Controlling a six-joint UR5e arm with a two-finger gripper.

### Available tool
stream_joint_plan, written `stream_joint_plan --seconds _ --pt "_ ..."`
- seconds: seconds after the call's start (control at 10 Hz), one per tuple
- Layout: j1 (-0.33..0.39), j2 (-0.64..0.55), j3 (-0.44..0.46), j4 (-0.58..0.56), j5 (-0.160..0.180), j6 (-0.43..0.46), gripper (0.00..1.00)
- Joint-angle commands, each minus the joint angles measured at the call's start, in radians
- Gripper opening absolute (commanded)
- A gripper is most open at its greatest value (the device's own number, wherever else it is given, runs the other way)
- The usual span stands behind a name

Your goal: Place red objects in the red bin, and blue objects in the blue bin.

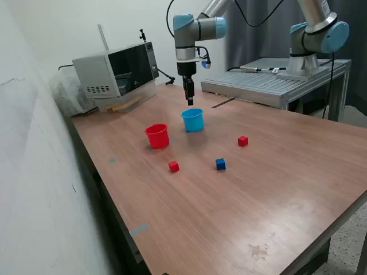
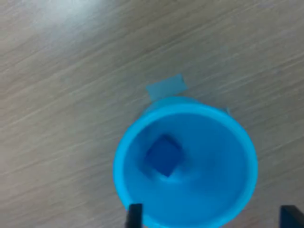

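Note:
My gripper (image 1: 190,101) hangs open and empty just above the light-blue cup (image 1: 193,120). In the wrist view the cup (image 2: 124,148) sits in the lower middle, with one dark blue cube (image 2: 164,155) lying on its floor. My gripper (image 2: 212,217) shows there only as two dark fingertips (image 2: 135,217) set wide apart at the cup's rim. The red cup (image 1: 157,136) stands beside the blue cup, on the exterior view's left. On the table lie two red cubes (image 1: 174,166) (image 1: 243,140) and one dark blue cube (image 1: 221,164).
A microwave (image 1: 117,71) stands at the table's back, on the exterior view's left. A metal platform (image 1: 269,80) with a second arm's base (image 1: 315,40) stands at the back right. A blue tape patch (image 2: 165,88) lies by the blue cup. A wall runs along the left.

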Motion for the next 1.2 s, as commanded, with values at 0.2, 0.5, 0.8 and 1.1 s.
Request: stream_joint_plan --seconds 0.2,0.5,0.8,1.1 --pt "0.110 -0.090 -0.003 0.049 0.012 -0.149 1.00" --pt "0.328 -0.143 -0.064 0.116 0.035 -0.055 1.00" --pt "0.414 -0.030 -0.225 0.117 0.031 0.177 1.00" --pt "0.427 0.159 -0.334 0.116 0.017 0.358 1.00"
